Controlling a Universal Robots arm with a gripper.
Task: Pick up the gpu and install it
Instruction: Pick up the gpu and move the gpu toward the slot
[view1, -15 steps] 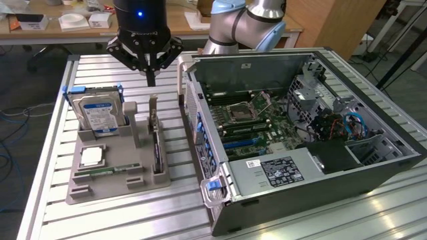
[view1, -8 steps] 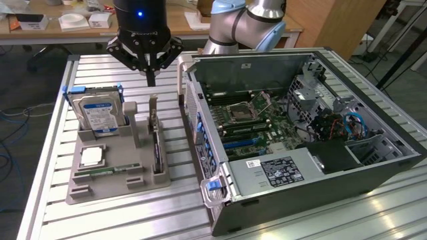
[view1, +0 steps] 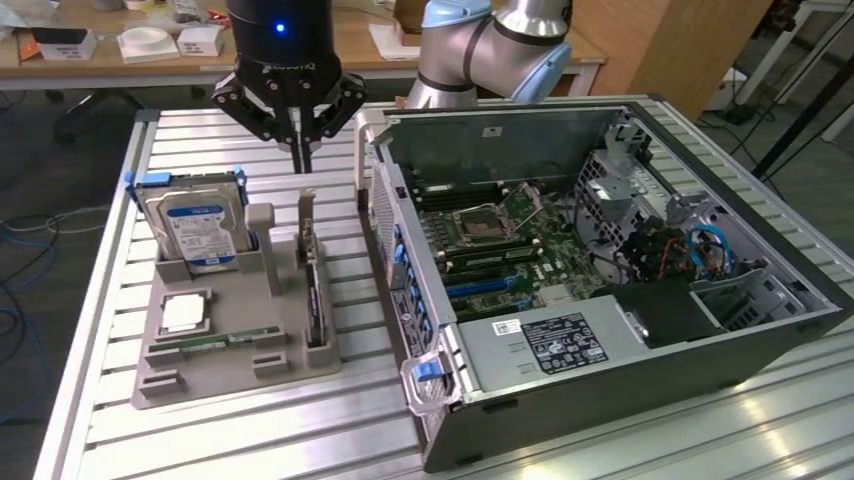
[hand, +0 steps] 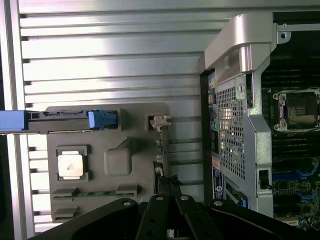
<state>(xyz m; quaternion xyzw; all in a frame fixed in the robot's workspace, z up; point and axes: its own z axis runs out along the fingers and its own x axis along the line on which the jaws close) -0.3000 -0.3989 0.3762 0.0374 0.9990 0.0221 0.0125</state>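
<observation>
Ext. view: we see the black gripper (view1: 302, 152), fingers pressed together, empty, above the thin green gpu (view1: 315, 300), upright in a grey plastic holder (view1: 214, 375) beside the open dark PC case (view1: 627, 420). Wrist view: gripper (hand: 168, 217) over one end of gpu (hand: 161, 172).

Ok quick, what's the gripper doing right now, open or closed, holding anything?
Gripper: closed, holding nothing, poised over the graphics card standing in the gray tray.

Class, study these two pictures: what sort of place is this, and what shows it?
Probably a robotics lab or workshop for computer assembly: a robot arm at a slatted metal table, an open PC case, and a grey tray holding a hard drive.
</observation>
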